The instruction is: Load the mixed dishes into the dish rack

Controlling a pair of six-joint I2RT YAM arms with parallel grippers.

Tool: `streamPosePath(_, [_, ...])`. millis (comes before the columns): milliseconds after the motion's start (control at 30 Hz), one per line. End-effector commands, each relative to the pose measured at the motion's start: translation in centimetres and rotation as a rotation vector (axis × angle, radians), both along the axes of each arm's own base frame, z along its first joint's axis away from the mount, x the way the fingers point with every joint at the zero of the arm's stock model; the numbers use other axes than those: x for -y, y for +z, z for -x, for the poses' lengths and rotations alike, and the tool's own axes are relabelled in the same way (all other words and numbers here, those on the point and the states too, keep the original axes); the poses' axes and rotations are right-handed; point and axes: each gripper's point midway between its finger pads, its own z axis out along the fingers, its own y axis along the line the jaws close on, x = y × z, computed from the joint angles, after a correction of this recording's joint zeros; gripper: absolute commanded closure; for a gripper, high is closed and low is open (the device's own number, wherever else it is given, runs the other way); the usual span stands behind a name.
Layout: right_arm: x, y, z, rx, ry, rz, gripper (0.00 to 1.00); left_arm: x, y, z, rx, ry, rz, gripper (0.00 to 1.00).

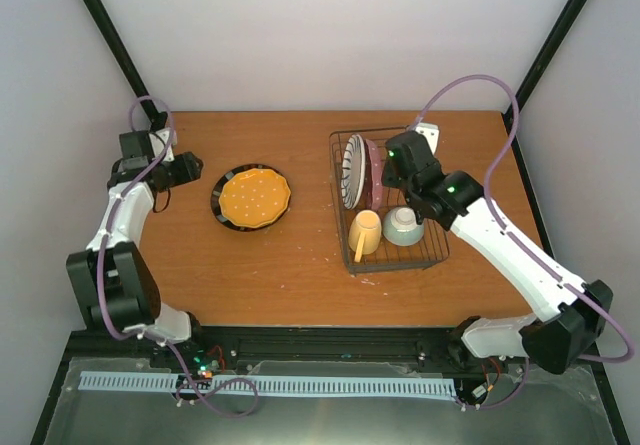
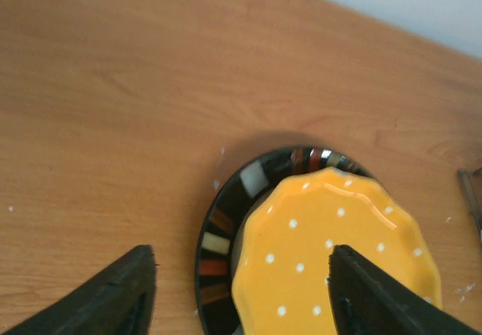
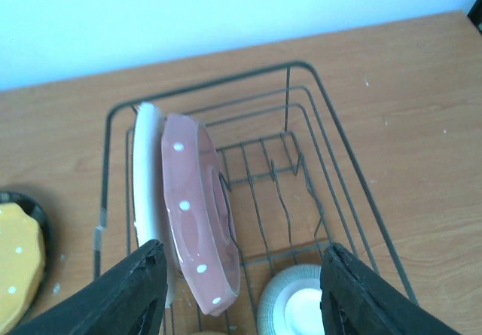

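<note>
The orange dotted plate (image 1: 252,197) lies flat on a black plate on the table, left of the dish rack (image 1: 400,264). In the rack the striped white plate (image 1: 353,170) and the pink speckled plate (image 1: 374,170) stand upright side by side. The yellow mug (image 1: 365,233) and green bowl (image 1: 404,225) sit at its near end. My left gripper (image 1: 190,168) is open and empty beside the orange plate's left edge, which lies between the fingers in the left wrist view (image 2: 331,260). My right gripper (image 1: 395,165) is open and empty over the rack, just right of the pink plate (image 3: 197,214).
The rack's empty dividers (image 3: 288,102) lie to the right of the pink plate. The bowl (image 3: 301,309) sits upside down below my right fingers. The table's far edge meets a white wall, and black frame posts stand at both back corners.
</note>
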Motion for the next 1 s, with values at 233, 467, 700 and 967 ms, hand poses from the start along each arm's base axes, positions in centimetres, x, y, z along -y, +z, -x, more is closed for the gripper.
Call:
streamPosePath(233, [0.9,3.5,0.8,0.079,-0.001,-0.027,0.44,3.0,-8.2,0.6,-0.290,-0.128,0.204,0.45])
streamPosePath(467, [0.7,3.5,0.8,0.079,0.009,-0.035,0.44,4.3,-10.5,1.1,-0.338,-0.176,0.282,0.45])
streamPosePath(700, [0.5,3.4,0.8,0.081,0.013,-0.042,0.44,5.0,-12.3,1.2,-0.375,-0.199,0.315,0.48])
streamPosePath(967, [0.5,3.8,0.8,0.090,0.019,-0.048,0.44,6.0,-14.1,1.3,-0.428,-0.219,0.298,0.52])
